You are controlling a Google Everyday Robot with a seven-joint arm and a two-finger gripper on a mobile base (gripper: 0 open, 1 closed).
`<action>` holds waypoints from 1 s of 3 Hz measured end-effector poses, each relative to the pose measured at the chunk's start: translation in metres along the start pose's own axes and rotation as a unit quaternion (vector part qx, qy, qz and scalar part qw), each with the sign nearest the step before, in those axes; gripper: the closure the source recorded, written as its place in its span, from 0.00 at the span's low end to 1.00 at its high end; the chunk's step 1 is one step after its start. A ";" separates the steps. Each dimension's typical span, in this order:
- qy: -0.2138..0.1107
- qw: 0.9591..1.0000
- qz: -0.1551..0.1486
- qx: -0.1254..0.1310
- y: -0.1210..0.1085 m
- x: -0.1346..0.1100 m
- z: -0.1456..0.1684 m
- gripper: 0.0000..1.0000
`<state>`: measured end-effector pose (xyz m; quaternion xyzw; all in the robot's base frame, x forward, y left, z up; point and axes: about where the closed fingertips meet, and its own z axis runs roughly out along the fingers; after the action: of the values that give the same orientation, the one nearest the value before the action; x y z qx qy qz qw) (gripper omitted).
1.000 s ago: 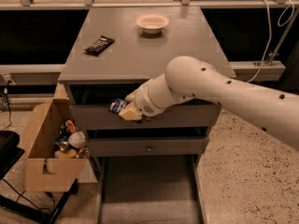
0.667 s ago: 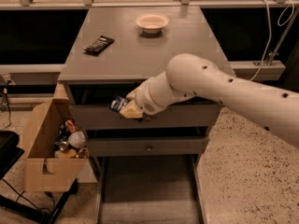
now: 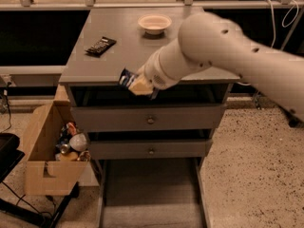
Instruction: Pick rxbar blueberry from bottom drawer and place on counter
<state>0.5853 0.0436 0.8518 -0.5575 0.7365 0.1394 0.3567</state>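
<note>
My gripper point(image 3: 137, 84) is at the front edge of the counter point(image 3: 118, 61), left of its middle, at the end of the thick white arm point(image 3: 218, 46) that reaches in from the right. It is shut on the rxbar blueberry point(image 3: 125, 78), a small dark navy packet with pale lettering that sticks out to the left of the tan fingers point(image 3: 142, 86), level with the counter's front edge. The bottom drawer point(image 3: 152, 194) is pulled open below, and its grey floor shows nothing on it.
A longer black bar with white marks point(image 3: 100, 45) lies on the counter's left. A pale bowl point(image 3: 154, 23) stands at the back. Two upper drawers with knobs point(image 3: 150, 120) are closed. A cardboard box point(image 3: 47, 151) of clutter stands to the left on the floor.
The gripper has risen with the packet, from in front of the top drawer up to the counter's front edge. The arm has come closer to the camera.
</note>
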 end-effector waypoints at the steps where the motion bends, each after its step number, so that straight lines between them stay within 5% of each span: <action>1: 0.020 0.999 0.003 0.026 -0.046 -0.015 -0.032 1.00; 3: 0.016 0.997 0.026 0.071 -0.133 -0.005 -0.038 1.00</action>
<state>0.6942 -0.0211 0.9073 -0.5135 0.7645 0.0871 0.3798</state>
